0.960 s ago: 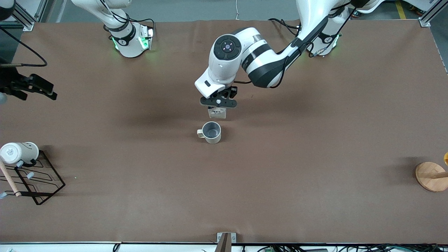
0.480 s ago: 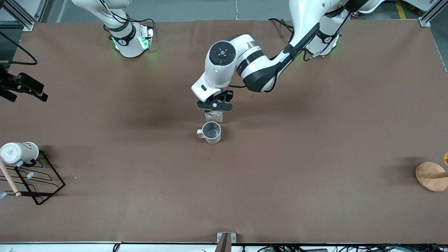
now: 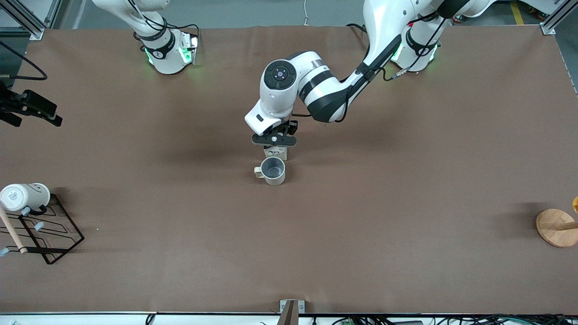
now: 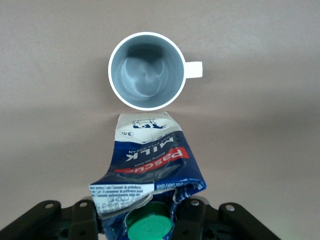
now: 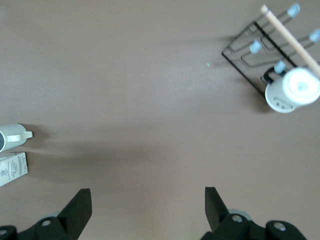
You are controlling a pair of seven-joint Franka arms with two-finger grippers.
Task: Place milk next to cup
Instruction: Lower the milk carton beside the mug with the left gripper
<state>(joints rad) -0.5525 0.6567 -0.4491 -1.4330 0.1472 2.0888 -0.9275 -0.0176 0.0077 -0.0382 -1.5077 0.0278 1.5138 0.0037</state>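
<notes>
The milk [image 3: 275, 152] is a dark blue and white carton with a green cap [image 4: 148, 227]. It stands upright close beside the beige cup [image 3: 272, 170], farther from the front camera than the cup. I cannot tell whether its base touches the table. My left gripper [image 3: 274, 140] is shut on the carton's top, one finger [image 4: 192, 217] on each side. The left wrist view shows the milk [image 4: 150, 160] just short of the cup [image 4: 146, 70], whose handle points sideways. My right gripper [image 3: 45, 113] waits open and empty in the air at the right arm's end of the table.
A black wire rack [image 3: 45, 234] holds a white cup [image 3: 25, 196] and a wooden stick [image 3: 11, 232] at the right arm's end, nearer the front camera. A round wooden stand [image 3: 555, 227] sits at the left arm's end.
My left gripper has carried the milk closer to the cup and lower. My right gripper has drawn back a little toward the table's end.
</notes>
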